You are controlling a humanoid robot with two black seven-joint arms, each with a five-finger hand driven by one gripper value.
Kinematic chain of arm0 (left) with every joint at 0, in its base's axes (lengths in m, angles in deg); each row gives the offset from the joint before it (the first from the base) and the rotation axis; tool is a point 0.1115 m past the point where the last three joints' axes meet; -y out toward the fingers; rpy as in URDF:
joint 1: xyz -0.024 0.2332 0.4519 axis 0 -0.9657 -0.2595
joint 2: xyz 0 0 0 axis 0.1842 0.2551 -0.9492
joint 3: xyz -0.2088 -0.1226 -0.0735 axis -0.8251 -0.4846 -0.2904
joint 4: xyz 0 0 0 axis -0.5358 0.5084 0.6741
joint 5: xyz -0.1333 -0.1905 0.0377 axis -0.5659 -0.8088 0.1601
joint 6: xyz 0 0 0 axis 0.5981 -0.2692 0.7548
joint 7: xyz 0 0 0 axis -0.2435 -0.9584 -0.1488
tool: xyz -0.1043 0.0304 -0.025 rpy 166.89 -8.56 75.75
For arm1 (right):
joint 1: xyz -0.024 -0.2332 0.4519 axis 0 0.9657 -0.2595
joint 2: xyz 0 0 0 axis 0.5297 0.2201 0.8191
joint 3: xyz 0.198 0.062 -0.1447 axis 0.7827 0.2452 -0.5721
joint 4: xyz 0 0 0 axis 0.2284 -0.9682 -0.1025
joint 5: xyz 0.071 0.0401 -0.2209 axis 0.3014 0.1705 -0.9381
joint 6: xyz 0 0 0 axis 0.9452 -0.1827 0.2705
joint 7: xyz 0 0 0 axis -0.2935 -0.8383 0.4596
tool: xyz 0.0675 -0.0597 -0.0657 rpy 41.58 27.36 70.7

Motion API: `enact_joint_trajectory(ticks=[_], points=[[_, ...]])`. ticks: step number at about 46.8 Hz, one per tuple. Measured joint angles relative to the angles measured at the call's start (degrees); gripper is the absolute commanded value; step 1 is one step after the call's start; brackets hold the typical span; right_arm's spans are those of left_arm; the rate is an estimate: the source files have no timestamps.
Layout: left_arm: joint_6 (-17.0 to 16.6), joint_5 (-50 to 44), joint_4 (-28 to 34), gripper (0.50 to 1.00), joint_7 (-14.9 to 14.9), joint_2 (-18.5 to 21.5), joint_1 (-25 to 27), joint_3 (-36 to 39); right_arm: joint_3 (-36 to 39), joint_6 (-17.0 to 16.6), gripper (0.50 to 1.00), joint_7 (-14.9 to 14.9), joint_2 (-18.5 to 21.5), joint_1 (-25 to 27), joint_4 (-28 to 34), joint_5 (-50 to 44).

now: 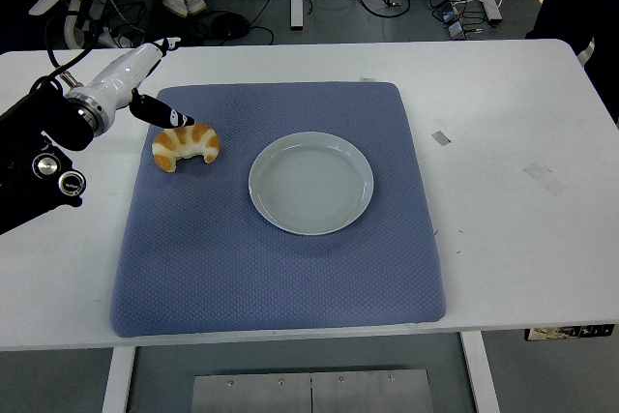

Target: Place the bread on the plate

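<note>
Left hand (145, 79) at upper left of the frame, fingers extended, one dark fingertip (179, 121) just above the bread (186, 143). Empty plate (311, 183) at centre, apart from the bread, both on the blue mat (280, 268).

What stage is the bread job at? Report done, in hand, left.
Done: nothing placed; the plate is empty and the bread lies on the blue mat to the plate's left.
In hand: the left hand is just above the bread, fingers open, no grasp visible.
Left: grasp, lift, carry right, set it on the plate.
</note>
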Motion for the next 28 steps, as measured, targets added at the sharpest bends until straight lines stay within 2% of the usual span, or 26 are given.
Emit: enact_joint_trajectory(ticks=[28], points=[[0.9, -1.1, -0.2, 0.961, -2.0, -0.1, 0.2, 3.1, 0.0, 0.0, 1.0, 0.0, 0.0, 0.0, 0.0, 0.0]])
